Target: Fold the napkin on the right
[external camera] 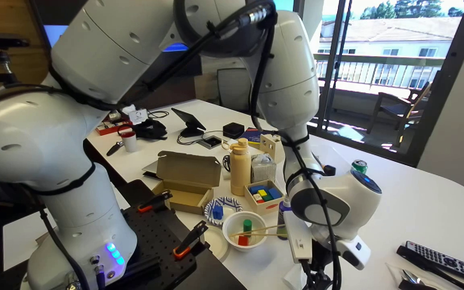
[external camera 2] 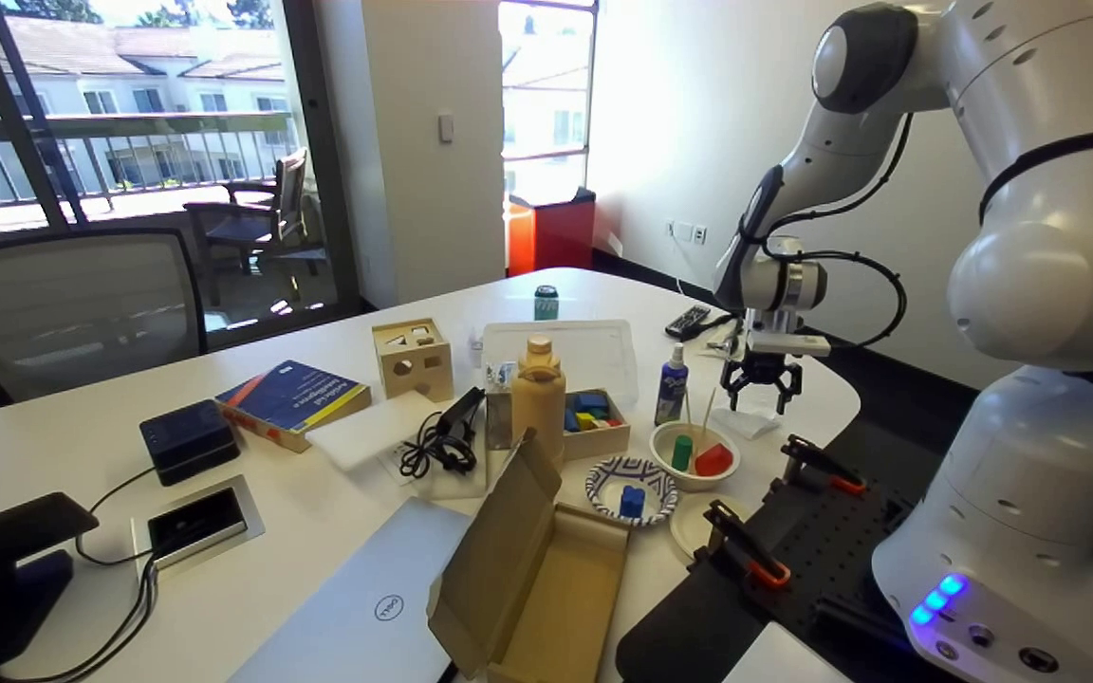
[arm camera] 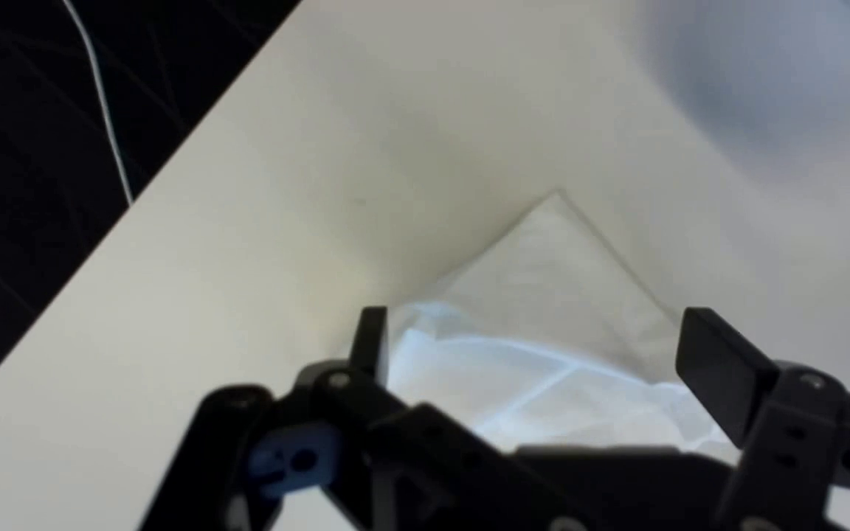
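Observation:
The napkin [arm camera: 554, 287] is a thin, pale, creased sheet on the white table. In the wrist view one corner points up the picture, and bright creases cross its middle. It also shows in an exterior view [external camera 2: 746, 422], and partly behind the wrist hardware in an exterior view [external camera: 294, 278]. My gripper [arm camera: 543, 350] is open, with its black fingers apart and nothing between them but the view of the napkin below. In an exterior view the gripper [external camera 2: 757, 408] points down above the napkin, with its fingertips apart. The napkin's near part is hidden by the gripper body.
A white bowl [external camera 2: 675, 470] with blocks and chopsticks, a purple spray bottle [external camera 2: 672, 387] and a patterned plate [external camera 2: 599, 493] stand close by. A remote [external camera: 449, 262] lies beyond the gripper. The table edge [arm camera: 130, 206] and clamps [external camera 2: 812, 460] are near.

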You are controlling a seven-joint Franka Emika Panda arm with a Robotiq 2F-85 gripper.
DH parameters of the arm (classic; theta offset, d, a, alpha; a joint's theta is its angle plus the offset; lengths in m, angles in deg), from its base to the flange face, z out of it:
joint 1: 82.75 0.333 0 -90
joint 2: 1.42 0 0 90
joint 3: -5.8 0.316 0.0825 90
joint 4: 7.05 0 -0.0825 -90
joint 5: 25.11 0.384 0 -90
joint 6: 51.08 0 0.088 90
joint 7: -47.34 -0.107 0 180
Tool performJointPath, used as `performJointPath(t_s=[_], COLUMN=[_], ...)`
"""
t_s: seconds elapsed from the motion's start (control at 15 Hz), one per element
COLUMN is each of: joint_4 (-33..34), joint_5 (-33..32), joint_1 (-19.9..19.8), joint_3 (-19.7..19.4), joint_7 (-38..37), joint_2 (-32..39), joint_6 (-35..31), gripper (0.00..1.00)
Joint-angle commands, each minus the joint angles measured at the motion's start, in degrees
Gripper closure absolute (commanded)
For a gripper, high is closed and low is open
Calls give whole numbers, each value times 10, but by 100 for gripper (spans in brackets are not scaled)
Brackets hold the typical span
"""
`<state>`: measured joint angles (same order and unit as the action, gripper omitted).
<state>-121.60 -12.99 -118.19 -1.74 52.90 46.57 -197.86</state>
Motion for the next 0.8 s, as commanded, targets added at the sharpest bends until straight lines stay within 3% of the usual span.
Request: performJointPath(t_s=[0.0,0.47,0.73], joint_4=[-44,-22,-8], joint_5=[-4,-4,-1], joint_1=[10,18,22], joint_3=[-8,-19,-19], joint_7=[17,69,113], joint_2=[-90,-165,-183], joint_6=[78,235,291], gripper=[0,0,0])
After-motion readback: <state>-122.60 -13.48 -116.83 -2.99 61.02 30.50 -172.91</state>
